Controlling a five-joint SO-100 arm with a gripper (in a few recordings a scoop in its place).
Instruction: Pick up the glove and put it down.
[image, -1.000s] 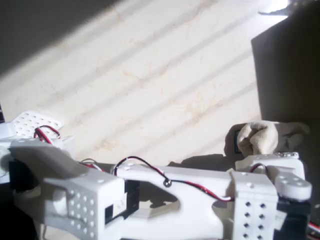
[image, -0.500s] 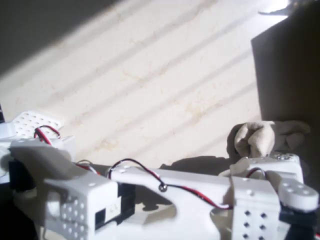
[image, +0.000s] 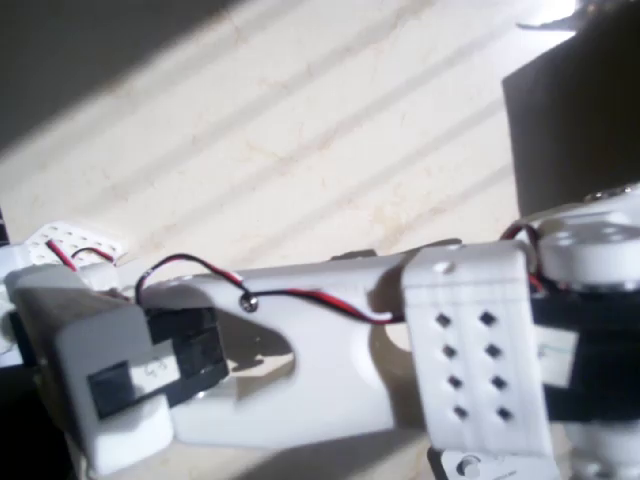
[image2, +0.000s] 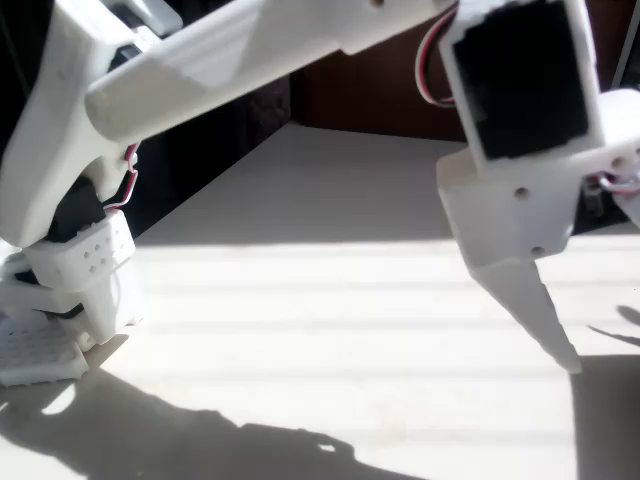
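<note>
While the white arm (image: 320, 370) stretches across the overhead view above the cream bench (image: 300, 150), its body covers the lower part of that surface, and the glove cannot be made out under it. In the fixed view the arm (image2: 230, 50) slants up from the left, and the fingers (image2: 530, 300) hang clear above the sunlit bench (image2: 320, 330), to the right of the arm's base (image2: 70, 270). One pointed white finger (image2: 535, 310) shows, touching nothing; the other is cut off at the right edge, so I cannot tell how far apart they stand.
</note>
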